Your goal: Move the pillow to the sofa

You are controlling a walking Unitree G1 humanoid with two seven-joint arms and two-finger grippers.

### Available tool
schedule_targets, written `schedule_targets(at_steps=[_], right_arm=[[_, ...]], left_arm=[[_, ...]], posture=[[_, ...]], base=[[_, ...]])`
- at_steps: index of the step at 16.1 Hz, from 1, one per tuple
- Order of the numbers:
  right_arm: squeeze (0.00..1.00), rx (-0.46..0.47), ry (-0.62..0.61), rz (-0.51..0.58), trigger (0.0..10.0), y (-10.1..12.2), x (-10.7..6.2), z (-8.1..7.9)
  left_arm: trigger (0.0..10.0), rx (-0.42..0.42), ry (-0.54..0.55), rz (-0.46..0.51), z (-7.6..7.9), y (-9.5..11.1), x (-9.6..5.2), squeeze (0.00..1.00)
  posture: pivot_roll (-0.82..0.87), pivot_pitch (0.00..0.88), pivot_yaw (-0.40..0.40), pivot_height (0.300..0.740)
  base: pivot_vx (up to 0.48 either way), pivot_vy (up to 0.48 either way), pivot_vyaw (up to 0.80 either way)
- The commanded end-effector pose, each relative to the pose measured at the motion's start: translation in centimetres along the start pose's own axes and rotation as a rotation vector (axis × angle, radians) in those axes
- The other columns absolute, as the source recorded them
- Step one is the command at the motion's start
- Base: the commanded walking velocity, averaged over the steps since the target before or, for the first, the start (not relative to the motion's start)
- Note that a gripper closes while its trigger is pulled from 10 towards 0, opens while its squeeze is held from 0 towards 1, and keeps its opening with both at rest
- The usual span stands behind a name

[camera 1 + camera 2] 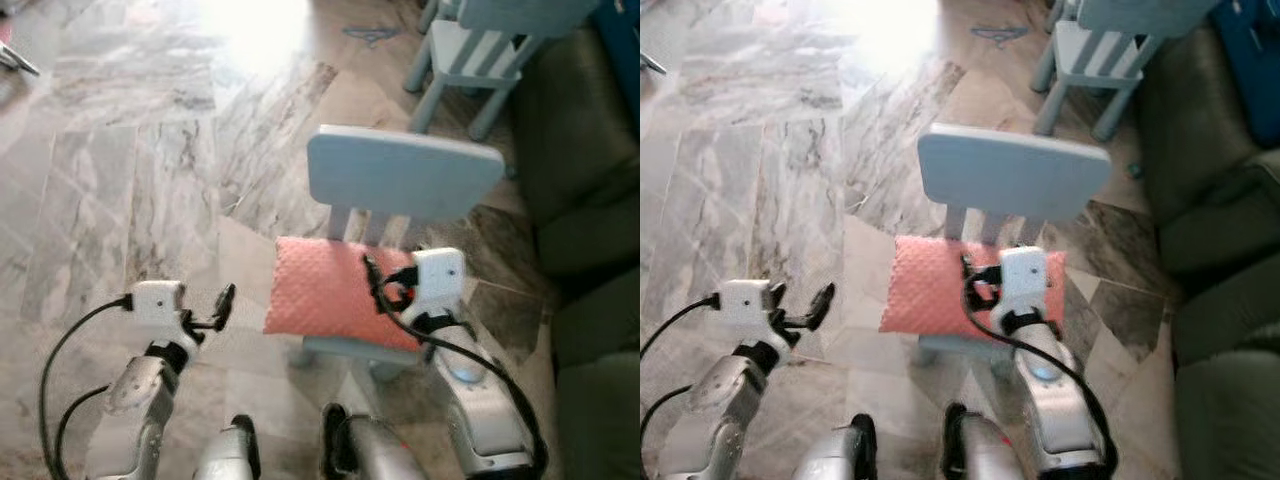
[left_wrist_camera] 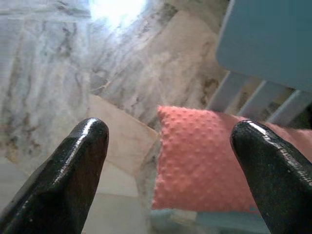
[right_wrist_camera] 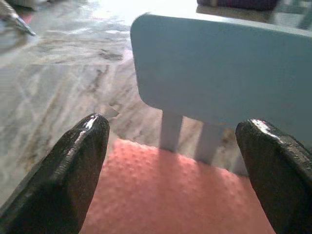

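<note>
A: Item one, pillow [image 1: 325,295]?
B: Salmon pink, dimpled fabric, lying flat on the seat of a pale blue chair [image 1: 405,175], which is standing on the marble floor [image 1: 120,180].

A: Right gripper [image 3: 173,161]?
B: Hovering over the pillow, fingers [image 3: 73,165] spreading wide, gripping nothing.

A: Left gripper [image 2: 170,161]?
B: Hanging over the floor to the left of the chair, likewise gaping, holding nothing.

A: Sofa [image 1: 590,250]?
B: Dark green, sitting just right of the chair. A second blue chair [image 1: 480,50] is standing behind.
</note>
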State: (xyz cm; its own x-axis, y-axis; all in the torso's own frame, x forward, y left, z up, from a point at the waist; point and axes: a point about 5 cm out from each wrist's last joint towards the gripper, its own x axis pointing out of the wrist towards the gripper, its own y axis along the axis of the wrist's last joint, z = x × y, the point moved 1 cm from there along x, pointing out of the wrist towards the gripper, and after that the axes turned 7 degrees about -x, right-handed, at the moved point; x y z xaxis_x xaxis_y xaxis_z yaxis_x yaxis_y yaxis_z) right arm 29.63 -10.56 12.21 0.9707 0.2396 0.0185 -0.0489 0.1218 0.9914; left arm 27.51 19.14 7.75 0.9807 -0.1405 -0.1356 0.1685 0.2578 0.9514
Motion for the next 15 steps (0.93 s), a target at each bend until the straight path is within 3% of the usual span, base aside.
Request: schedule_targets(at_steps=[1,3,5,15], right_arm=[[0.0,-0.012,-0.017,-0.032,10.0,-0.85,-0.42,0.63],[0.0,-0.012,-0.016,-0.032,10.0,-0.85,-0.43,0.65],[0.0,-0.011,-0.014,-0.032,10.0,-0.83,-0.42,0.53],[0.0,-0.013,-0.011,-0.034,10.0,-0.93,-0.38,0.58]], left_arm=[[10.0,-0.011,-0.009,-0.021,0.34,-0.72,-0.23,0.0],[10.0,0.008,-0.011,-0.021,0.33,-0.7,-0.18,0.0],[10.0,-0.037,0.003,-0.012,0.19,-0.66,-0.16,0.0],[10.0,-0.058,-0.001,-0.011,0.39,-0.8,-0.08,0.0]], posture=[[0.0,0.326,-0.044,0.74],[0.0,0.324,-0.045,0.74],[0.0,0.323,-0.045,0.74],[-0.01,0.321,-0.048,0.74]], base=[[0.281,-0.36,0.0],[0.0,-0.281,0.0],[0.0,0.0,0.0],[0.0,0.0,0.0]])
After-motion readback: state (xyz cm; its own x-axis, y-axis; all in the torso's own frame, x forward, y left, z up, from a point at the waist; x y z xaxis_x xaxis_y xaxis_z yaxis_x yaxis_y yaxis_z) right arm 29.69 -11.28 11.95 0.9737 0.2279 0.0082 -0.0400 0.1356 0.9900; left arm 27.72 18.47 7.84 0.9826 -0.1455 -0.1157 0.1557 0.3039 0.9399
